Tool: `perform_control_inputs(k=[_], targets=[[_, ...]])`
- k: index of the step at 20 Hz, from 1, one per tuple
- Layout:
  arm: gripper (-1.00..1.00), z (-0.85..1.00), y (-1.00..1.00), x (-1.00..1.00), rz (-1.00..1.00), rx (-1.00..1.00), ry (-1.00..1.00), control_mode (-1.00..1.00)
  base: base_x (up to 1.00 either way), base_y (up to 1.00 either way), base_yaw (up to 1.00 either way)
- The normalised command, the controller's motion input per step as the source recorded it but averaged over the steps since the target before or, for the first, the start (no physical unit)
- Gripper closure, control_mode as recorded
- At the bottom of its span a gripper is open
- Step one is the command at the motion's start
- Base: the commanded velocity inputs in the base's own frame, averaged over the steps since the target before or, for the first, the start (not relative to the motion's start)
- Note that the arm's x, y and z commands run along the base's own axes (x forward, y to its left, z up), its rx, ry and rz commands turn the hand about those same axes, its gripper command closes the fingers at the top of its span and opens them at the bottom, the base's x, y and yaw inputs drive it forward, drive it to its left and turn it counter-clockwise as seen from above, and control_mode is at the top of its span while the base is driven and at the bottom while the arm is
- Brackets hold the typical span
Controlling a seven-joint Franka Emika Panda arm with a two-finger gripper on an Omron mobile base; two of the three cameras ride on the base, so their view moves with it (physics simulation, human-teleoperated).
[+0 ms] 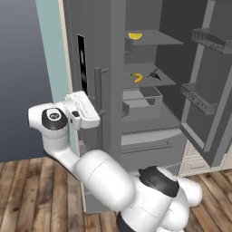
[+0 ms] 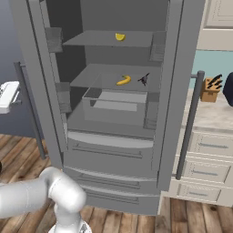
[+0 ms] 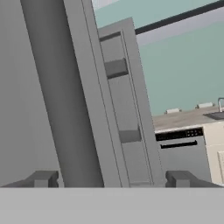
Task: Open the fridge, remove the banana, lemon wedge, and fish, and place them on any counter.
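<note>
The fridge (image 1: pixel 113 50) stands with both upper doors swung wide. On its top shelf lies the lemon wedge (image 1: pixel 135 36) (image 2: pixel 119 37). One shelf lower, the banana (image 1: pixel 137 78) (image 2: pixel 124 80) rests just left of the dark fish (image 1: pixel 154 74) (image 2: pixel 144 79). My gripper (image 1: pixel 96 112) is at the left door's vertical bar handle (image 1: pixel 97 95), far from the food. In the hand view the gripper (image 3: pixel 111 178) is open, its tips wide apart, with the handle and door edge close in front of them. The counter (image 2: pixel 207 116) lies to the right of the fridge.
The right door (image 2: pixel 175 91) with its long handle (image 2: pixel 190 123) juts out between the shelves and the counter. A knife block (image 2: pixel 210 88) stands on the counter. A clear bin (image 2: pixel 116 107) sits under the banana's shelf. Door racks (image 1: pixel 199 97) line the right door.
</note>
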Motion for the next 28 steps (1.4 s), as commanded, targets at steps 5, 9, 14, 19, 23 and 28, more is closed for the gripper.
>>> perform_control_inputs(k=[5,9,14,19,23,28], targets=[[-1.0,0.13,0.23,-0.72,-0.01,0.0,-0.23,-1.0,0.0,0.0,0.0],[-1.0,0.1,0.16,-0.72,0.0,0.0,-0.12,-1.0,0.0,0.0,0.0],[-1.0,0.04,-0.13,-1.0,0.07,0.08,-0.08,-1.0,0.0,0.0,0.0],[-1.0,0.0,-0.7,-0.66,0.17,0.32,-0.02,-1.0,0.0,0.0,0.0],[-1.0,-0.01,-0.76,-0.2,0.27,0.36,-0.02,-1.0,0.0,0.0,0.0],[-1.0,-0.01,-0.72,-0.29,0.52,0.39,-0.01,-1.0,0.0,0.0,0.0]])
